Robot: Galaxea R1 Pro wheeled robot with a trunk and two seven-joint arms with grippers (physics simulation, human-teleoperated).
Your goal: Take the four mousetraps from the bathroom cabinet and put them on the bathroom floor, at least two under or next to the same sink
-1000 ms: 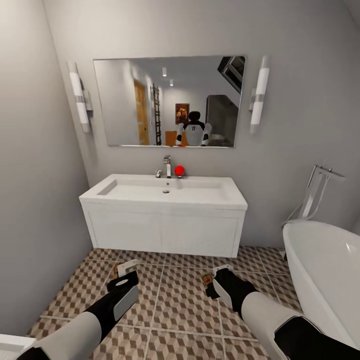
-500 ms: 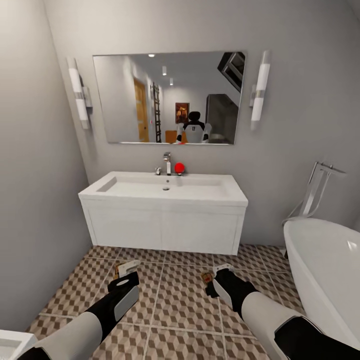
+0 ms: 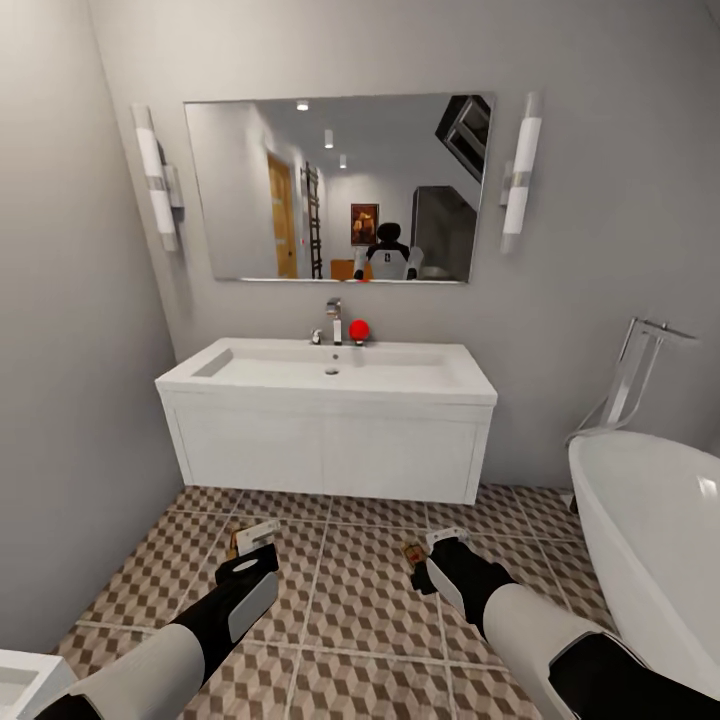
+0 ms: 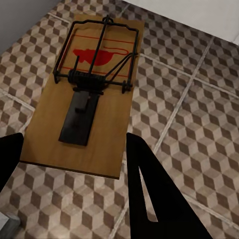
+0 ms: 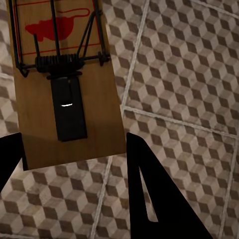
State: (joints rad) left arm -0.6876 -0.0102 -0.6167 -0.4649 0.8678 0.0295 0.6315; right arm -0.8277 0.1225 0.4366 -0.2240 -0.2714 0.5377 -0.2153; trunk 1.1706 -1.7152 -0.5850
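now two mousetraps are carried above the bathroom floor (image 3: 360,590), one in each gripper. the left gripper (image 3: 250,548) holds the left mousetrap (image 4: 84,94) between its dark fingers (image 4: 149,194), jaws closed on the near end of the tan wooden base; the trap's black wire bar, spring and red mouse print face up in the left wrist view. the right gripper (image 3: 428,558) holds the right mousetrap (image 5: 62,84) the same way, jaws clamped on the near end of its board, with the black spring and red print facing the right wrist camera. in the head view the left trap (image 3: 252,535) sticks out past the left fingertips toward the far wall, and the right trap (image 3: 412,554) shows at the left edge of the right gripper. both hang over cube-patterned tiles in front of the white sink (image 3: 330,368) and its white vanity (image 3: 325,450), the grippers well apart from each other. a tap (image 3: 334,322) and a red ball (image 3: 359,329) sit at the far rim of the sink, under a wide mirror (image 3: 335,190) flanked by two wall lights (image 3: 155,190). a white bathtub (image 3: 650,540) stands at the right.
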